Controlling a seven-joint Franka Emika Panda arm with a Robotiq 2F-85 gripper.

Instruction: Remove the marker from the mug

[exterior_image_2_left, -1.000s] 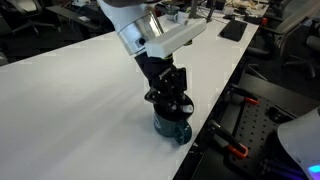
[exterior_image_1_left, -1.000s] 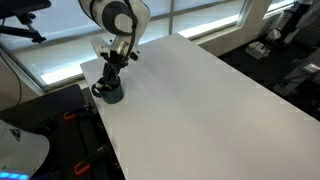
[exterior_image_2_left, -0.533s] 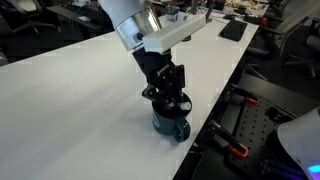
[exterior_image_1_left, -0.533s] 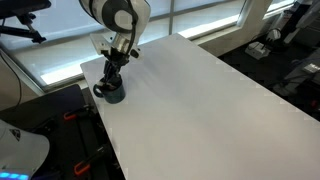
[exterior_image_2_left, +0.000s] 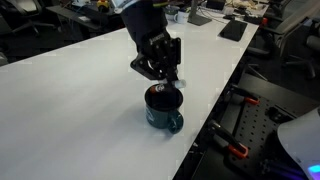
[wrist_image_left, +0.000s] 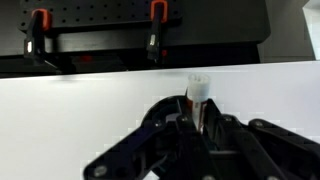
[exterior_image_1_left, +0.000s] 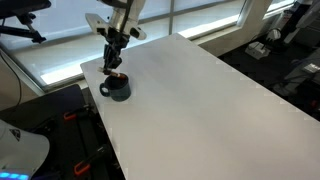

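Black rack (exterior_image_1_left: 60,120) with orange clamps: off the surface's left edge.
Mug (exterior_image_1_left: 118,89): upright, near the corner of the white surface (exterior_image_1_left: 200,100).
Gripper (exterior_image_1_left: 113,58): directly above the mug, closed round the marker (exterior_image_2_left: 170,84). The marker is held roughly level across the jaws, just above the mug's mouth; rim contact cannot be told.
Windows (exterior_image_1_left: 190,15): behind.
Dark office furniture (exterior_image_1_left: 285,45): far right.
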